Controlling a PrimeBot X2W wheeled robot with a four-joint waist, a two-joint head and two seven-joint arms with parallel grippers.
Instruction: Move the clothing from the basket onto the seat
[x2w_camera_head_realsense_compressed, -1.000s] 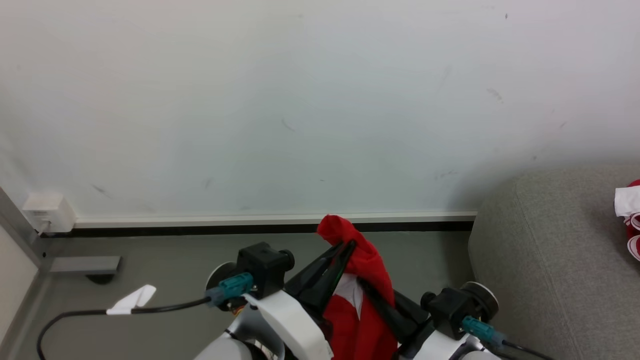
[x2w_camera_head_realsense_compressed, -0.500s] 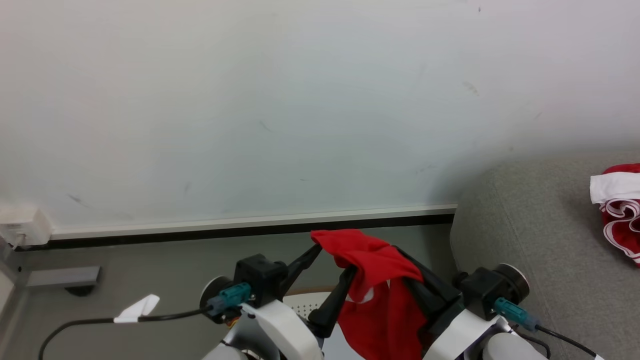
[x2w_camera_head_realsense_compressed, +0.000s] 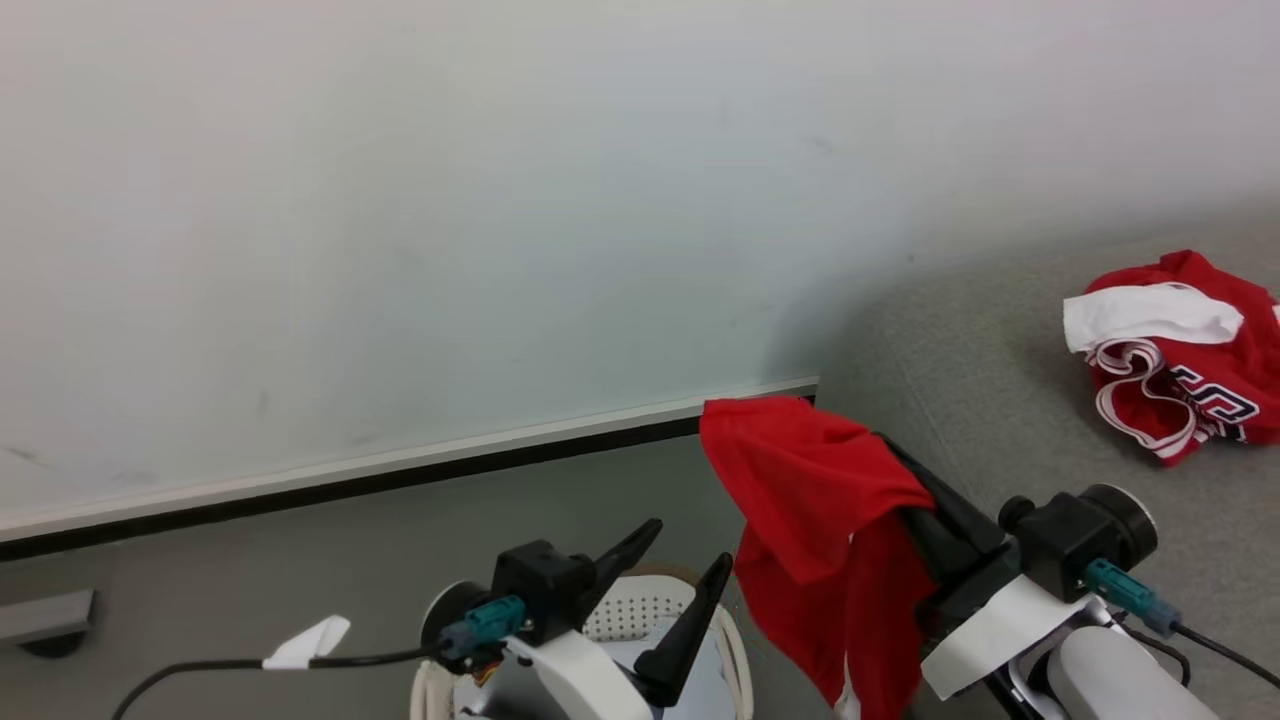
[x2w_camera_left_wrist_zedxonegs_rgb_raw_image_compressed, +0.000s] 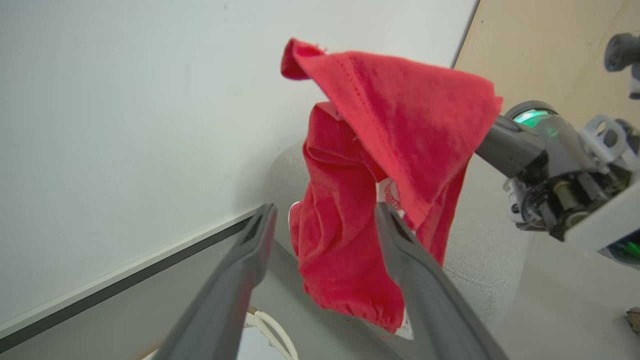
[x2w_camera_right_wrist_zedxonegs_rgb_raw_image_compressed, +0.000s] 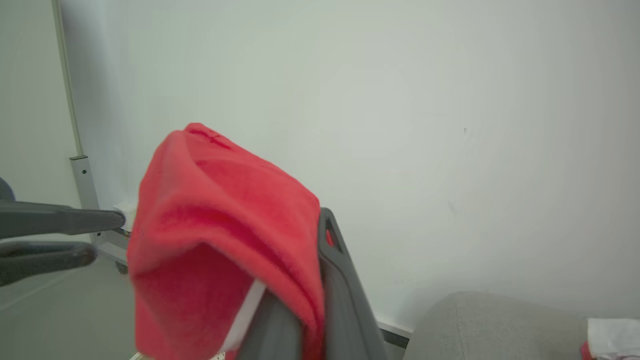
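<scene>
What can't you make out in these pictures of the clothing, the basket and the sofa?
Basket inside, head view: cut off by the bottom edge and blocked by the left fingers; any clothing left inside is hidden.
Right fingers, tips, right wrist view: covered by the red garment draped over them.
Jersey on the sofa, head view: crumpled, so its lettering is unreadable.

wall (x2w_camera_head_realsense_compressed: 400, 200): plain white | skirting (x2w_camera_head_realsense_compressed: 400, 468): white over black | floor (x2w_camera_head_realsense_compressed: 250, 570): grey
</scene>
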